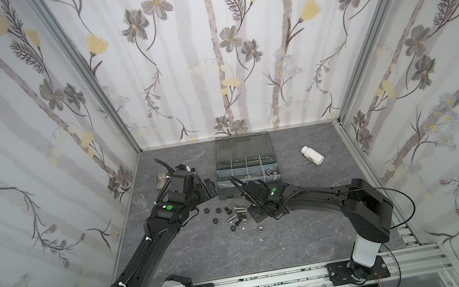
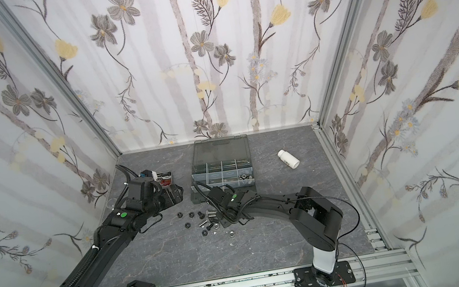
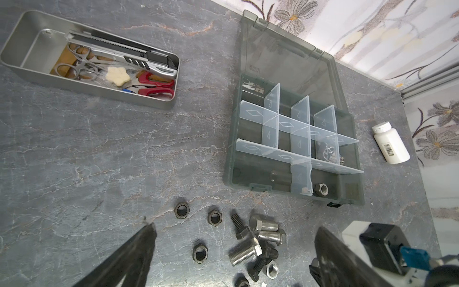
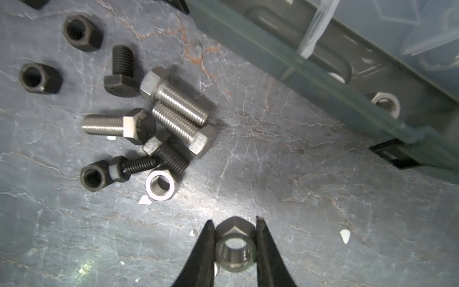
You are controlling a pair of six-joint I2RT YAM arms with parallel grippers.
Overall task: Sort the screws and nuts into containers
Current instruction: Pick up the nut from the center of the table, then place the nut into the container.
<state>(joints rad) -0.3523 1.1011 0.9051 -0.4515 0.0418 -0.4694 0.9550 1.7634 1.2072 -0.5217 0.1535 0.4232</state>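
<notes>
So, right pincer [image 4: 234,223] was pinching a silver nut [image 4: 235,252] near the loose screws [image 4: 178,106], left pincer [image 3: 234,227] sat wide open

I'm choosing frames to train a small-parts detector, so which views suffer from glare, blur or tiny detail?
Right wrist view: the silver nut in the right end effector is reasonably sharp, glare whitens the tabletop beyond it, the organizer box is soft. Left wrist view: even light, screws crisp. Both top views: evenly lit, but the pile is too small for detail.
</notes>
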